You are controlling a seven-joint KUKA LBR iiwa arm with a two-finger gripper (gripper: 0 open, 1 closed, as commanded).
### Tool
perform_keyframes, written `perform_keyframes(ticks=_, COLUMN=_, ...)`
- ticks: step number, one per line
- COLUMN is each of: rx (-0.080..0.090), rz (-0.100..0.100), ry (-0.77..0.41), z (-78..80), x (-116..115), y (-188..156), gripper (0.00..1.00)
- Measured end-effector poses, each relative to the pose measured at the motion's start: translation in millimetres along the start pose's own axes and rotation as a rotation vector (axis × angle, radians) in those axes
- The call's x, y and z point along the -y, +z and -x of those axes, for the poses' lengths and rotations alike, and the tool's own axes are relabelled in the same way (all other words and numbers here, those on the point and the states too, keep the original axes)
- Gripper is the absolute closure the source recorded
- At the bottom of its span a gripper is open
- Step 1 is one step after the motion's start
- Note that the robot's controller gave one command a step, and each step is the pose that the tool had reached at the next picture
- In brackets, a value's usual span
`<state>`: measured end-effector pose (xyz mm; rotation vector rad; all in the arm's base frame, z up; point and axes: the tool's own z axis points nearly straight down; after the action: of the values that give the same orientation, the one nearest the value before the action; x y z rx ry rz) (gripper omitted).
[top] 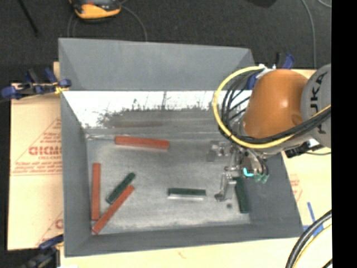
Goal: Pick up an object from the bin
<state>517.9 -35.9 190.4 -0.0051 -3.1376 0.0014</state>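
Gripper [230,190]: low over the floor of the grey bin [156,68], at its right side, under the arm's orange cover [273,102]. Whether it is open or closed cannot be told.

Short dark green bar [243,199]: just beside the gripper on the right, lying along the foot of the right wall. Contact with the gripper cannot be told.

Flat green bar [187,193]: on the floor left of the gripper, apart from it.

Long red bar [142,143]: near the back wall.

Left-hand group: wall-side red bar [96,191] along the left wall; slanted green bar [121,187] and slanted red bar [113,208] side by side.
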Motion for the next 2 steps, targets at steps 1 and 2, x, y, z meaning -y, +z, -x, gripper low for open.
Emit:
perform_keyframes(ticks=1, rx=0.008, rz=-0.001, ry=-0.001, z=1.7, x=0, y=-4, gripper=0.0)
perform_keyframes(ticks=2, rx=0.014, rz=0.001, ry=0.069, z=12.6, x=-6, y=29, gripper=0.0)
